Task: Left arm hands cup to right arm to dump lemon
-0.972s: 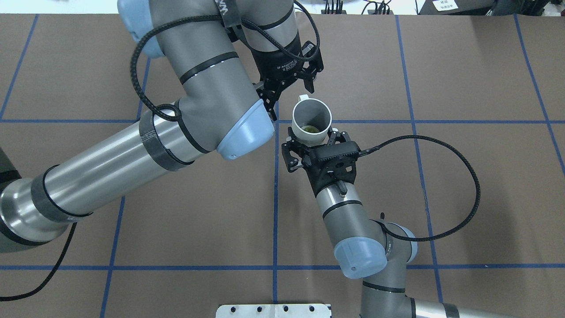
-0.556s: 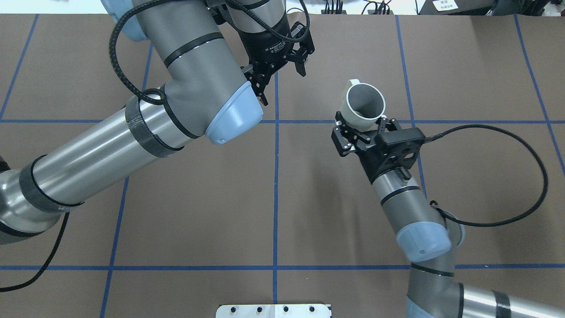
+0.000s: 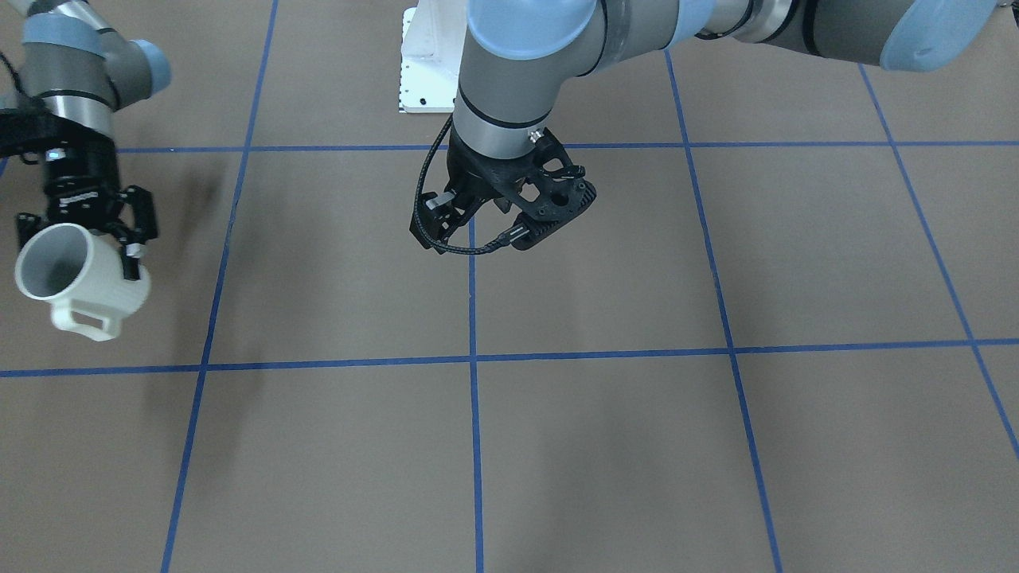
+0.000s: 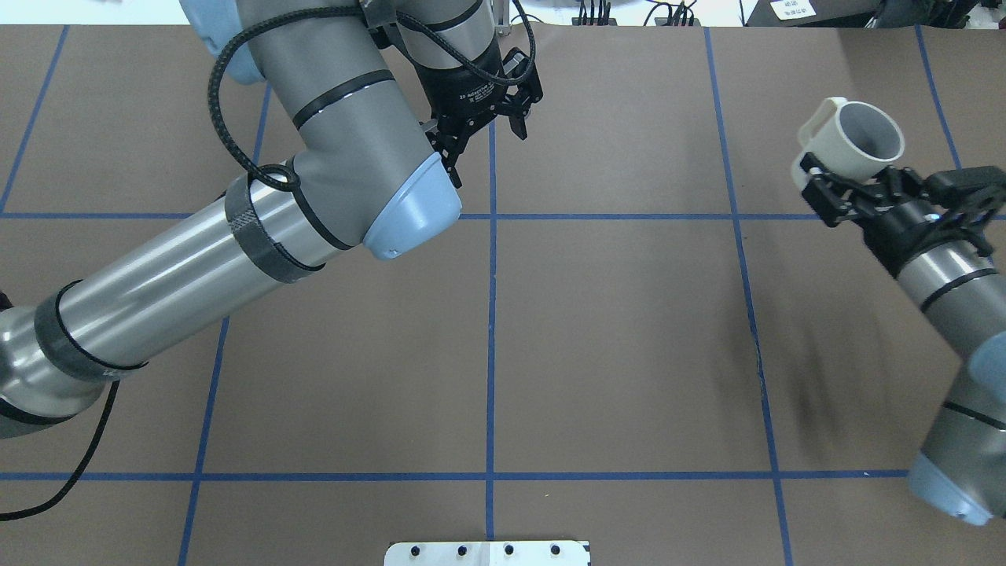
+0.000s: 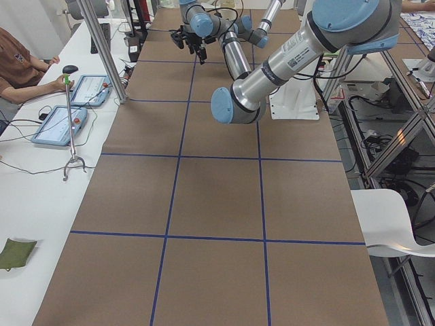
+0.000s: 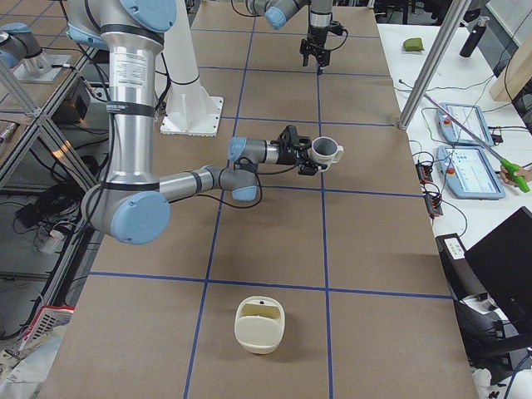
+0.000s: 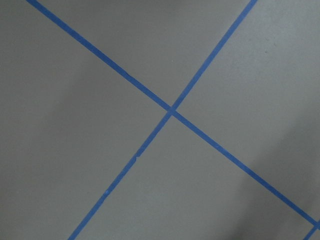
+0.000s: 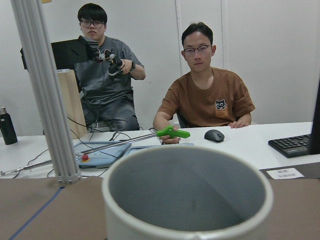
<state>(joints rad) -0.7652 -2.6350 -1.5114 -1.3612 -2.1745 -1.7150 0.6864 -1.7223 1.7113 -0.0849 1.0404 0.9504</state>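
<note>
My right gripper (image 4: 857,187) is shut on the cream-white cup (image 4: 853,148), holding it in the air over the table's far right part. The cup is tilted, its mouth turned up and towards the far side, and its handle (image 4: 817,118) points away from the gripper. In the front-facing view the cup (image 3: 80,274) hangs below the right gripper (image 3: 83,227). The right wrist view looks over the cup's rim (image 8: 187,165) into a grey inside. The lemon is hidden. My left gripper (image 4: 486,140) is open and empty above the table's far middle.
A cream container (image 6: 259,324) stands on the brown table near its right end. The robot's white base plate (image 4: 487,553) sits at the near edge. Two people (image 8: 205,100) sit at a white side table with tablets (image 6: 470,170) beyond the far edge.
The right arm swung the cup far to the right, away from the left gripper. The lemon showed inside the cup one second ago and no longer shows. The left gripper drew back, still open.
</note>
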